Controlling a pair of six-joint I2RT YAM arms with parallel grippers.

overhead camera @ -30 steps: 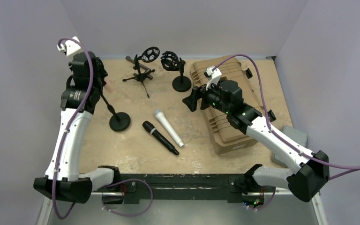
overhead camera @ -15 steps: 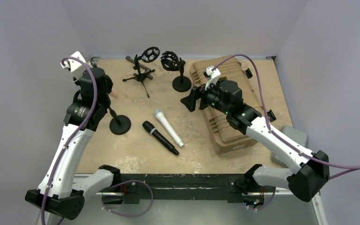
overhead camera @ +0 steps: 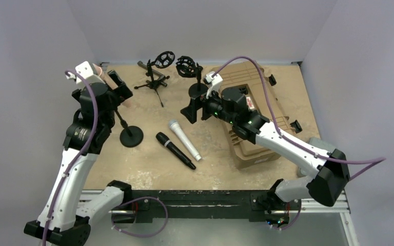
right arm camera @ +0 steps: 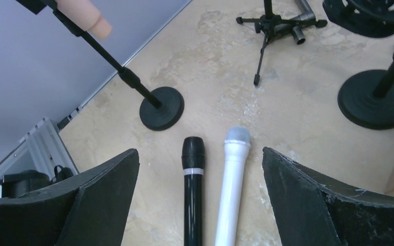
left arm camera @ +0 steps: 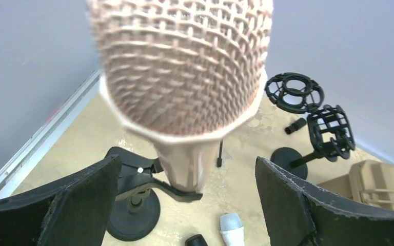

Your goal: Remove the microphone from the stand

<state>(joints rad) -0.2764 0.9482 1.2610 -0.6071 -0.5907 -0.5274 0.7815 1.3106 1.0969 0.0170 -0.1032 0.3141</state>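
left gripper (left arm camera: 184, 179): wide, straddling pink microphone (left arm camera: 179, 66) still in its stand (left arm camera: 138, 220) | right gripper (right arm camera: 205, 200): wide, empty, hovering above black microphone (right arm camera: 193, 195) and white microphone (right arm camera: 232, 189)

Nothing on the bench is legible, in the overhead view or from either wrist. A red-and-white sticker (overhead camera: 249, 104) on the lid of the tan case (overhead camera: 282, 100) carries print too small to make out. A dark mark (overhead camera: 259, 159) on the case's near wall is equally unreadable. So is a short line of white print (overhead camera: 82, 132) on a black joint of the left arm (overhead camera: 74, 164).
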